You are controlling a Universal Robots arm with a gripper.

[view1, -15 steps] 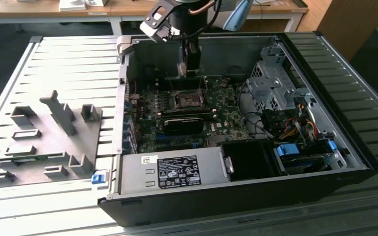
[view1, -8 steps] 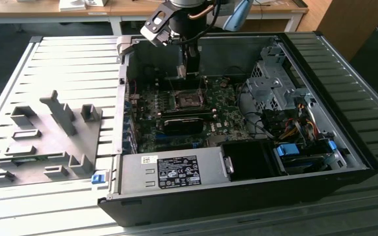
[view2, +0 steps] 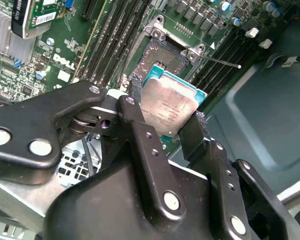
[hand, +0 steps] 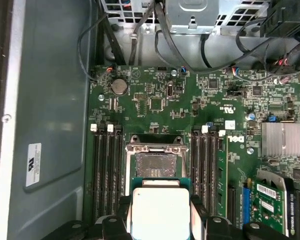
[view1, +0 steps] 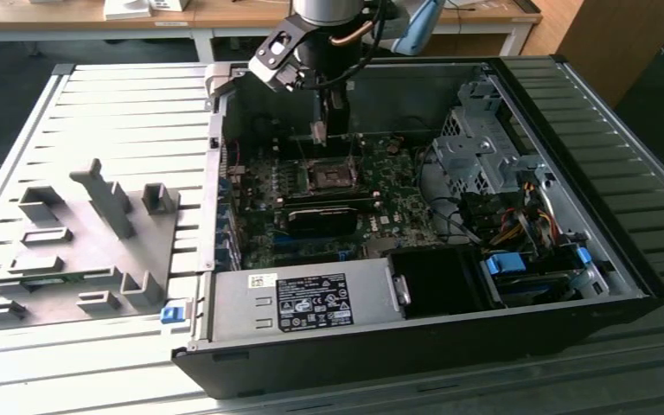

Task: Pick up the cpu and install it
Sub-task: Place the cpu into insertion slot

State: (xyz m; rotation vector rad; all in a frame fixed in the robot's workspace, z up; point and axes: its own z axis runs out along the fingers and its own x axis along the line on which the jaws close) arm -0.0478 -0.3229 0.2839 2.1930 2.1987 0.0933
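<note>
Two black fingers [view2: 140, 130] of the gripper [view2: 166, 111] clamp the cpu [view2: 172, 102] by opposite edges, clear of the board [hand: 135, 107], with the empty open socket [view1: 332, 177] lying near it at about six o'clock in the exterior view

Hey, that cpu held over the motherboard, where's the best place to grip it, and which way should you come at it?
Grip the cpu by two opposite thin edges, coming in along its plane, as the pincer does now with a finger on each side. The chip is flat and square, so its edges give parallel faces, and both broad faces likely stay clear for the socket.
</note>
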